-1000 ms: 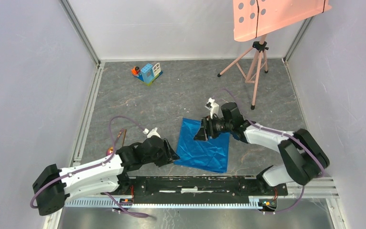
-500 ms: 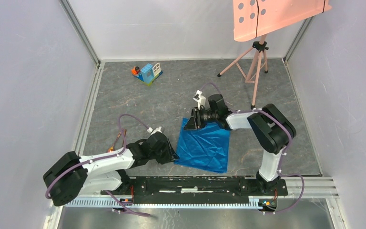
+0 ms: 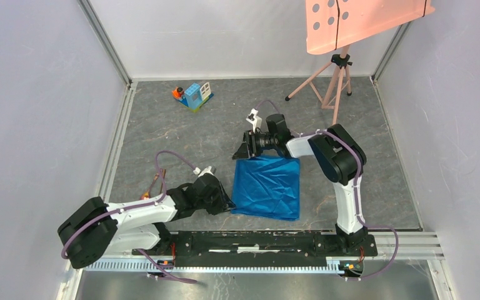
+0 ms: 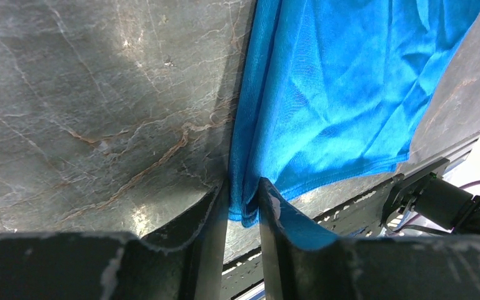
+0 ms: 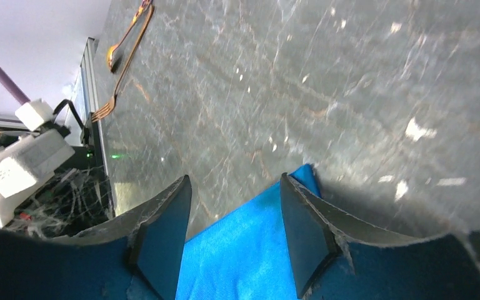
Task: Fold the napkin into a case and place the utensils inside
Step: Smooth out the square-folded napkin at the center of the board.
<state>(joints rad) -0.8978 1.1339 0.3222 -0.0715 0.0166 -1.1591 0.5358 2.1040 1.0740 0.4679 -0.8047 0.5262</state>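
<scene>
Grey marbled table point(image 3: 181, 137). A blue napkin point(image 3: 267, 186) lies flat near the front, utensils point(image 5: 113, 58) by the left edge, a toy house point(image 3: 195, 95) and tripod point(image 3: 332, 94) farther back.

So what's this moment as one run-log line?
left hand: shut on napkin, near-left corner | right hand: open over far-left corner | utensils: on table, left of napkin

Both arms point(image 3: 134, 215) are white with black joints, purple cables point(image 3: 170, 153) and scuffed black pincer fingers point(image 4: 209, 244).

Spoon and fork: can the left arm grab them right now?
Probably not yet: the left gripper is pinching the napkin corner. The spoon and fork lie uncovered close by.
</scene>
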